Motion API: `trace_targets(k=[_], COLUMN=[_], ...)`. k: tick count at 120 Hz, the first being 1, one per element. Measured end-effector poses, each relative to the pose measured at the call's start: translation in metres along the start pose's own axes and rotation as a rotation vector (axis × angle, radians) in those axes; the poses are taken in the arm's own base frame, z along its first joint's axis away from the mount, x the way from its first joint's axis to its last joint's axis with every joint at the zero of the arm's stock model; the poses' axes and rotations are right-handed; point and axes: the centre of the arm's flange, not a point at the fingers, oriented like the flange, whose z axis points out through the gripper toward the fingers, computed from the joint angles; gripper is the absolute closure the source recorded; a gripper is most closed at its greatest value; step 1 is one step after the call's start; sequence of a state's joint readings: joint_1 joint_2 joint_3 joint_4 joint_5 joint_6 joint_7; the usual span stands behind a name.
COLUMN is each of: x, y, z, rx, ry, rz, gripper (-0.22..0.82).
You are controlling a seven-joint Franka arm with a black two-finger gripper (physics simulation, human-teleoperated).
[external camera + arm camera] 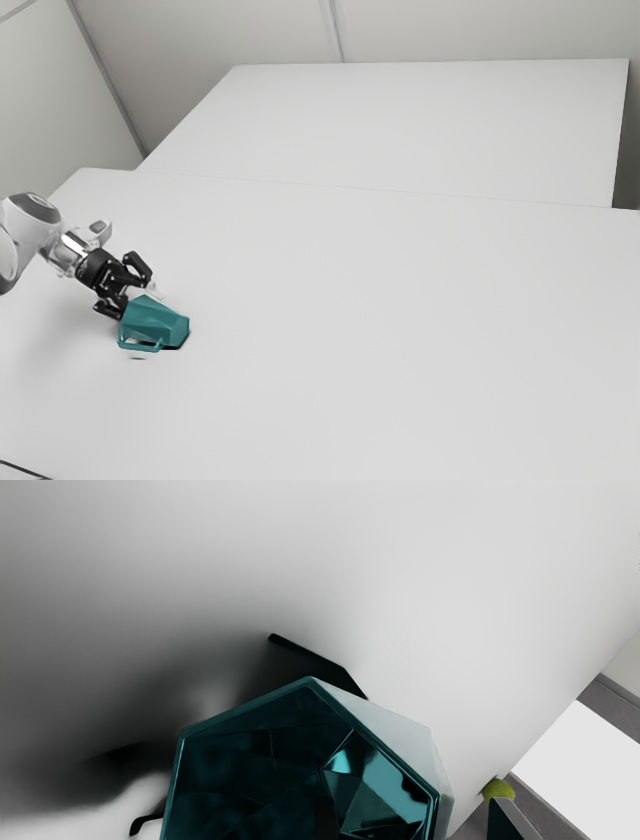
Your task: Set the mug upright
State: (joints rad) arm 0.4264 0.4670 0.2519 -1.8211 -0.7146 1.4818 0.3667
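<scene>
- The black two-finger gripper [136,294] has its jaws apart; one finger reaches into the mouth of the mug, the other stands outside its wall.
- The teal, many-sided, glossy mug [155,322] is tipped over on the white tabletop [380,330], its mouth toward the gripper; whether it rests fully there, I cannot tell.
- Under the mug and beside it, dark shadows fall on this smooth surface, which spreads widely to the exterior view's right of the mug.
- Well apart from the mug, near the surface's edge, is a yellow-green round object [497,790].
- Farther behind the mug, there is a second flat white surface [430,130].
- Farthest from the mug stand plain pale walls [220,35], and a grey floor [545,805] is seen.
</scene>
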Motion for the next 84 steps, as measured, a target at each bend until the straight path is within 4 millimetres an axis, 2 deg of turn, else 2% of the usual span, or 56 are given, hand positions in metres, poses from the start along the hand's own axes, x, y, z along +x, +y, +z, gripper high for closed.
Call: trace_targets(k=[8,16,32,52,65,84], x=[0.000,0.000,0.000,-0.001,-0.006,-0.020], y=[0.002,0.004,0.010,0.035,0.060,0.120], z=[-0.002,-0.002,-0.003,-0.005,-0.005,0.002], rx=[0.001,0.003,0.008,0.019,0.071,0.273], ry=[0.004,0.005,0.009,0.014,0.014,0.051], rz=[0.007,0.014,0.026,0.059,0.097,0.213], gripper=[0.51,0.60,0.68,0.75,0.76,0.78])
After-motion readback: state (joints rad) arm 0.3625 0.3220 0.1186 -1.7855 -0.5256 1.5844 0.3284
